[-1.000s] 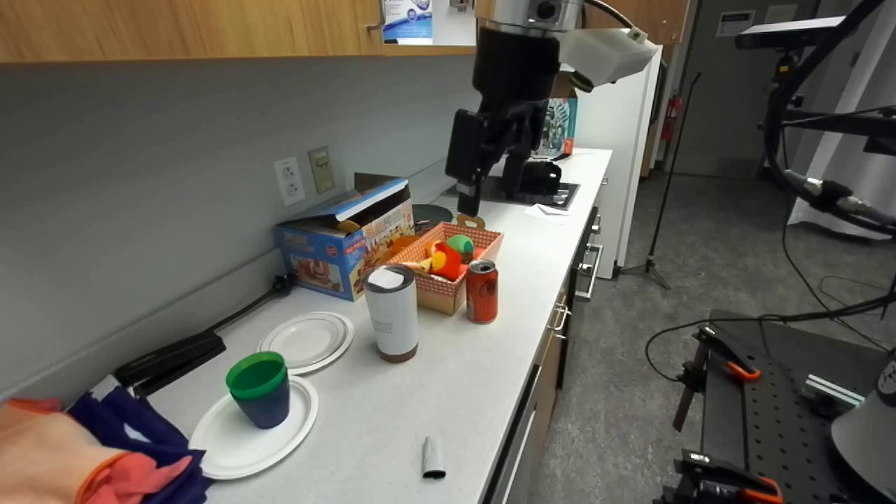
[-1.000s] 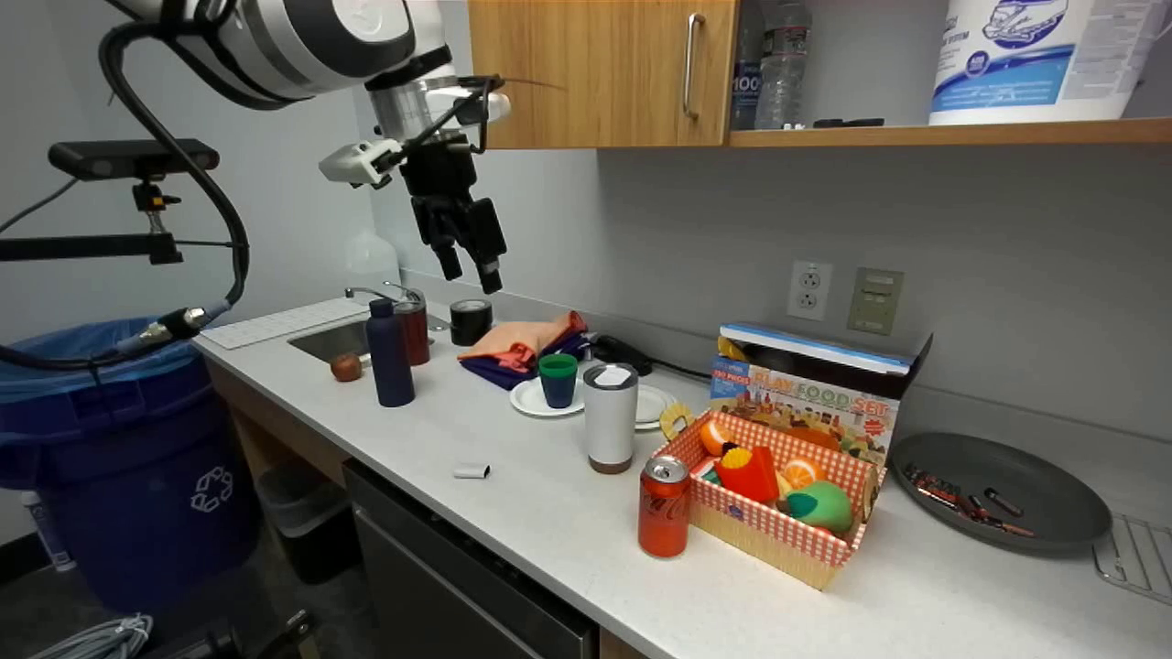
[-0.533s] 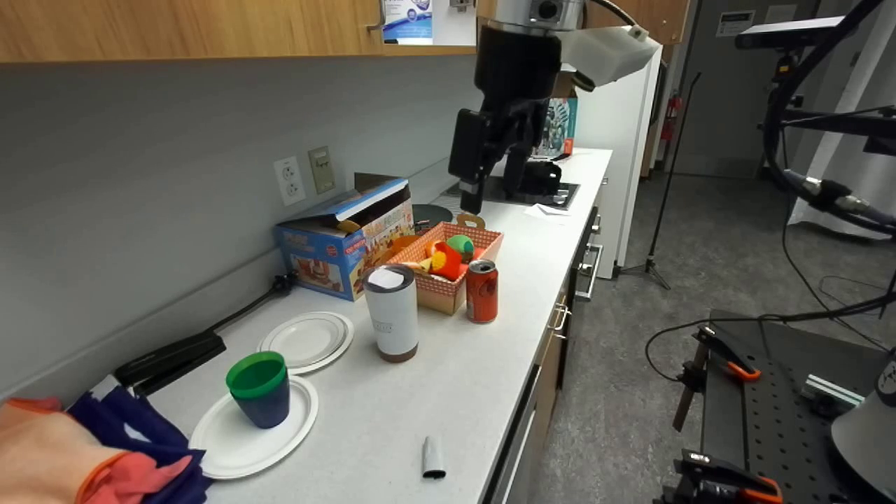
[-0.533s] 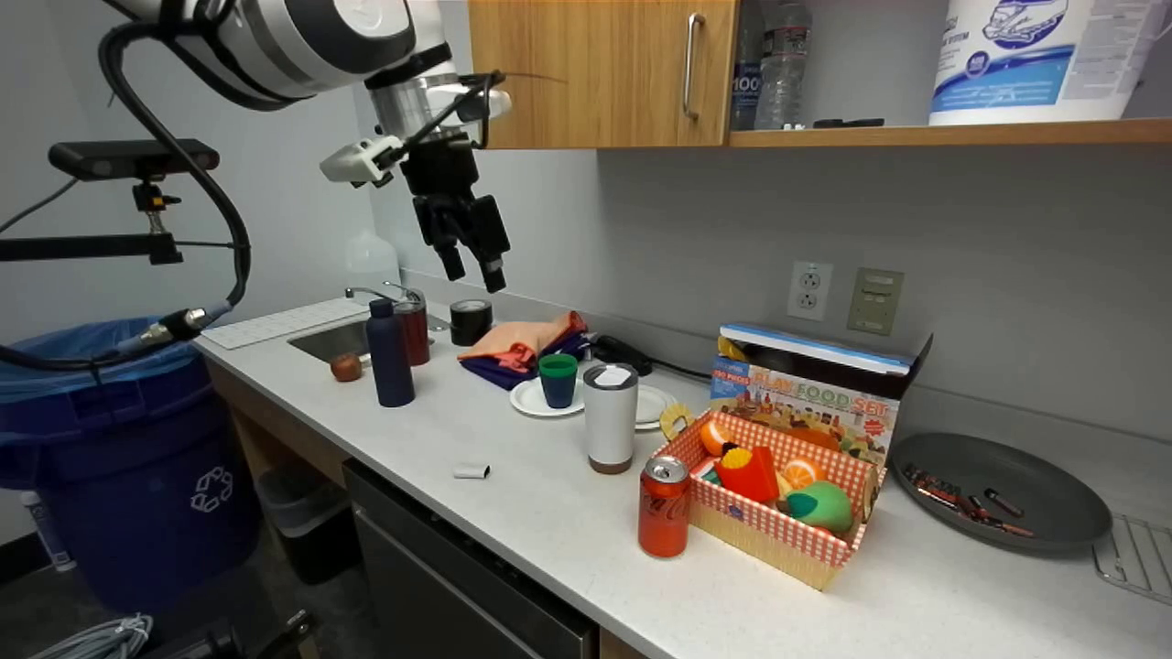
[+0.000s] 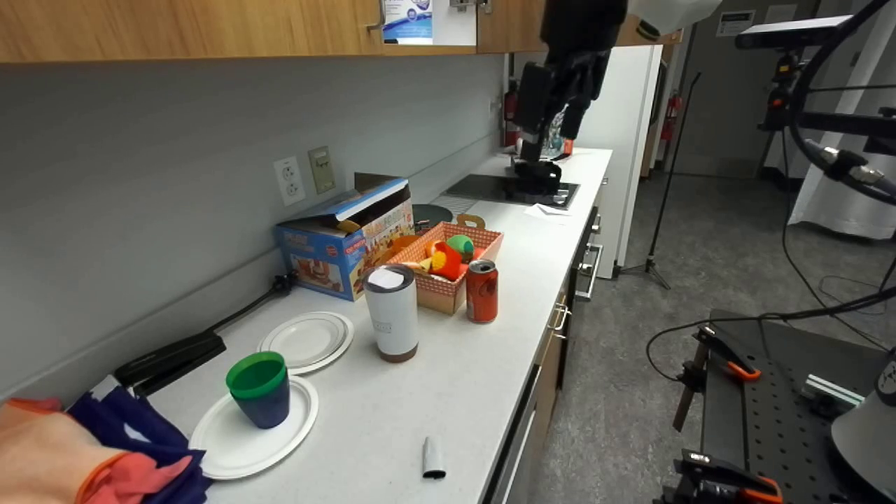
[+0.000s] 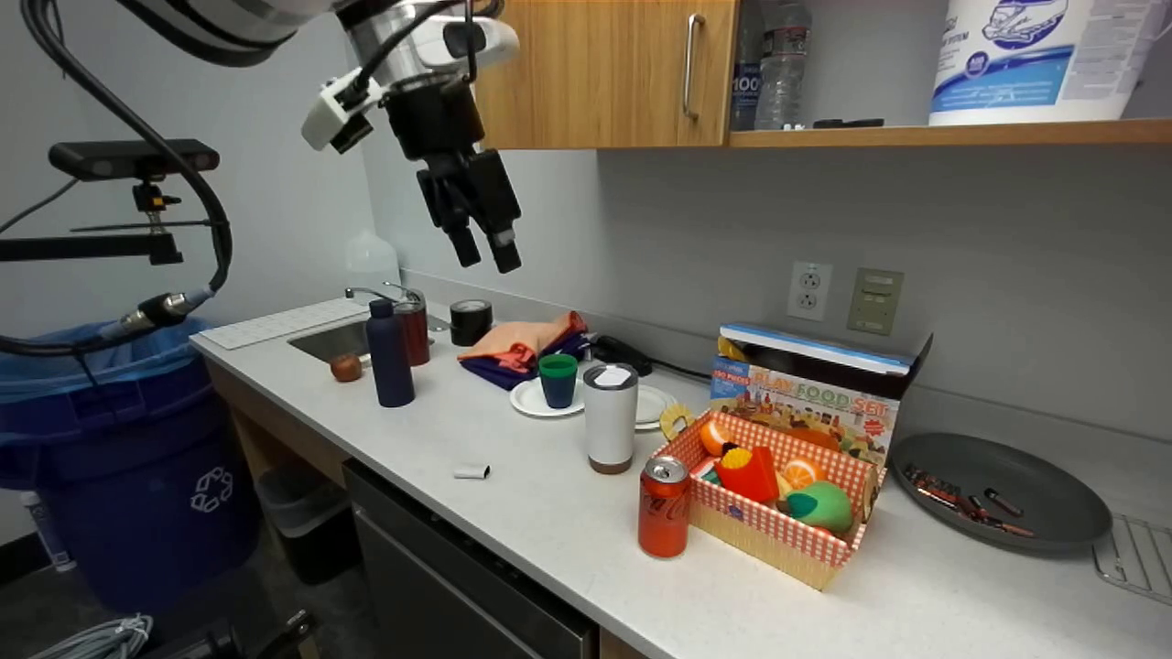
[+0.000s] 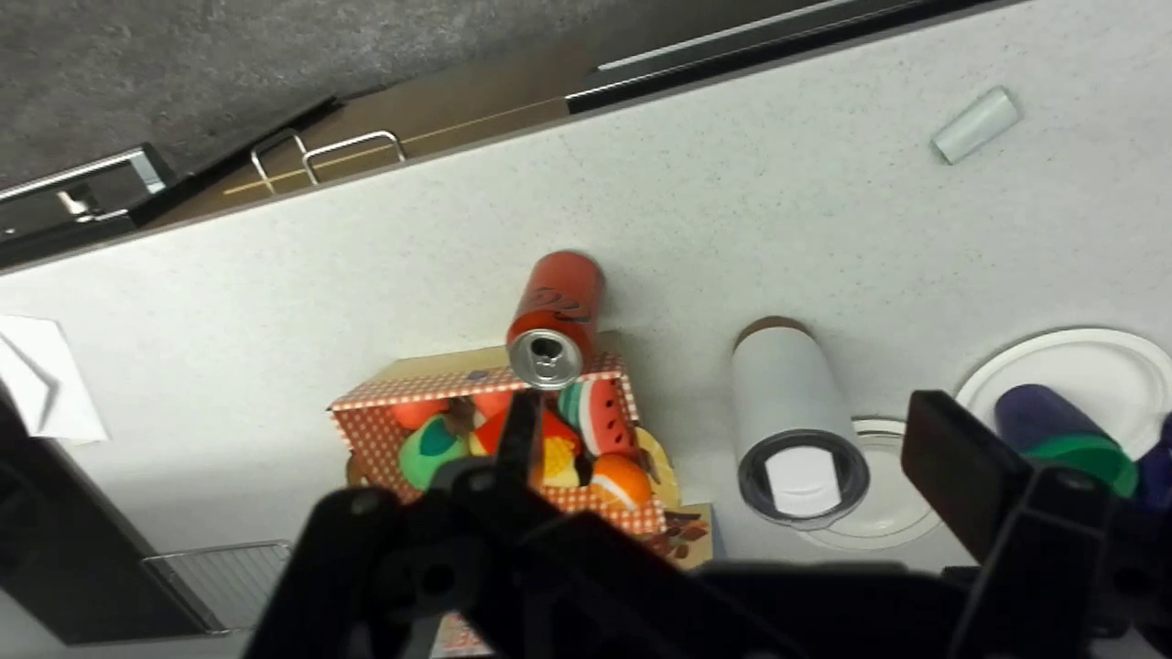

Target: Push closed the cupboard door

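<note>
The handled cupboard door (image 6: 595,78), honey-brown and wood-grained, filled the upper middle of an exterior view, with a slim metal handle (image 6: 689,69) near its lower right corner. It sat flush beside an open shelf (image 6: 897,136) that ran off to the upper right, bearing a clear bottle (image 6: 783,73) and a white bucket (image 6: 1016,87). In an exterior view the swung-out cupboard door (image 5: 514,28) stretched along the top, right of centre, with a small metal hinge (image 5: 485,6) at its left edge and the black end of the arm (image 5: 584,31) covering part of it.

The gripper (image 6: 489,260) hung tilted, tips downward, in the upper left part of an exterior view, above the counter (image 6: 549,494) and well apart from the things on it. Its jaws stood released: in the wrist view the fingers (image 7: 961,471) reached up from the bottom, one left of centre, one at the right, widely parted. There a white tumbler (image 7: 792,384) on the counter showed in the gap, and a red can (image 7: 563,293) stood mid-frame, just beside a checkered basket (image 7: 449,368) holding toy food (image 7: 600,421). A small grey tube (image 7: 977,125) lay at the upper right
</note>
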Robot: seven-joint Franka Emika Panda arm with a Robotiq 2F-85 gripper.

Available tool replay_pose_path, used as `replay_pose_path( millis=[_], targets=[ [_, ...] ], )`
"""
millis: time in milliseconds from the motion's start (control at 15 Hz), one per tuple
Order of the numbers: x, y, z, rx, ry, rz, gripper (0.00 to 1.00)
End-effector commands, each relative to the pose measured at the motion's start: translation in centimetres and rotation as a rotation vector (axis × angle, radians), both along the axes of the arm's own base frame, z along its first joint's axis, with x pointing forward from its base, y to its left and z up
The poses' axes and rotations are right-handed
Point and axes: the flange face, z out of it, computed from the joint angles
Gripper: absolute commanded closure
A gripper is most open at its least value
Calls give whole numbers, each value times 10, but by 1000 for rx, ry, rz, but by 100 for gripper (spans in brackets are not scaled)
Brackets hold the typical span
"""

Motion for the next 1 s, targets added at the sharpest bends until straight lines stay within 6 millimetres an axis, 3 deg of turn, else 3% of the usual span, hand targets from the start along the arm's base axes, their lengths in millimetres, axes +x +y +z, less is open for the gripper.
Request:
replay_pose_path(
  millis=[0, 267, 333, 467, 733, 933],
  targets=[
    [-33, -46, 24, -51, -62, -87, 0],
    [-49, -88, 52, -50, -175, -251, 0],
    [-32, -76, 42, -40, -111, -174, 0],
    [-38, -87, 52, -37, -142, -223, 0],
    [-41, -88, 52, -35, -147, -238, 0],
    [-33, -125, 68, -14, -170, -364, 0]
  ],
)
